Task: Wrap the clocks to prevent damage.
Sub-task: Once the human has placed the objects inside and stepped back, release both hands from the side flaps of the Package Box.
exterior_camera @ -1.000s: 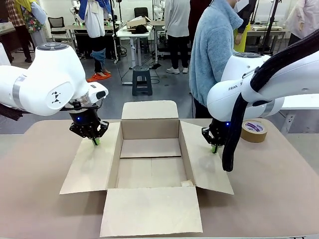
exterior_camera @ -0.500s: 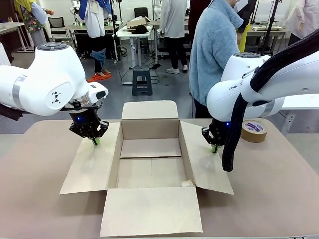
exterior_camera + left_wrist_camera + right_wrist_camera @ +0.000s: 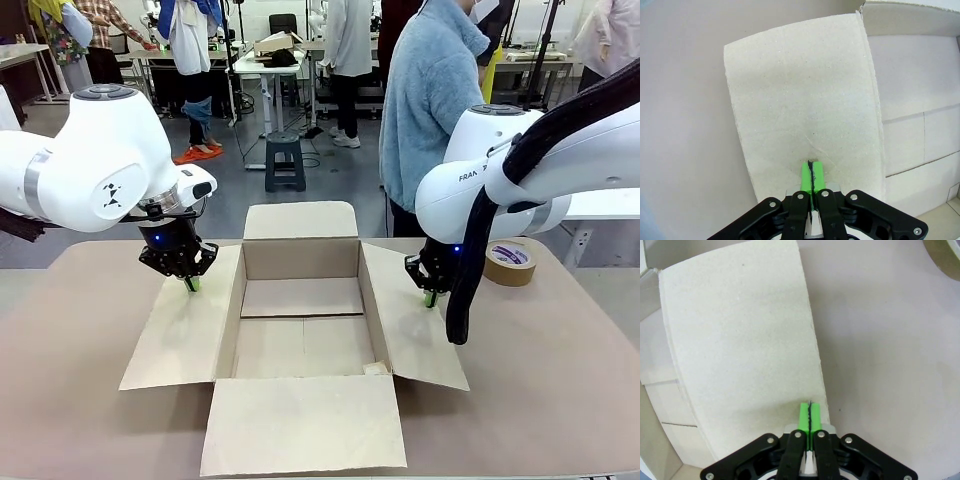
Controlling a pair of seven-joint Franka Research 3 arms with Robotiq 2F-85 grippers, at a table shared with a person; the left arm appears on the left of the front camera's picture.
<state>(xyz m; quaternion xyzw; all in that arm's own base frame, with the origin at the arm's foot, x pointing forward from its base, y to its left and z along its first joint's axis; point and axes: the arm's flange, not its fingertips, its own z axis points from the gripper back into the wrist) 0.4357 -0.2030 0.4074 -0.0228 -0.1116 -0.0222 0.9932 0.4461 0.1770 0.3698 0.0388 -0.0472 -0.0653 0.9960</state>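
Observation:
No clocks are in view. An open, empty cardboard box (image 3: 300,345) sits mid-table with all flaps spread out. My left gripper (image 3: 191,284) is shut with nothing between its green pads, and its tip presses down on the left flap (image 3: 185,335) near the far end. The left wrist view shows the same gripper (image 3: 811,167) touching that flap (image 3: 800,90). On the other side, my right gripper (image 3: 430,298) is also shut and empty, with its tip on the right flap (image 3: 410,330). In the right wrist view this gripper (image 3: 810,410) rests at the flap's (image 3: 740,340) outer edge.
A roll of brown tape (image 3: 510,262) lies on the table (image 3: 560,380) at the far right, its edge visible in the right wrist view as the tape (image 3: 946,251). A person in a light blue sweater (image 3: 430,100) stands at the far side. Bare tabletop surrounds the box.

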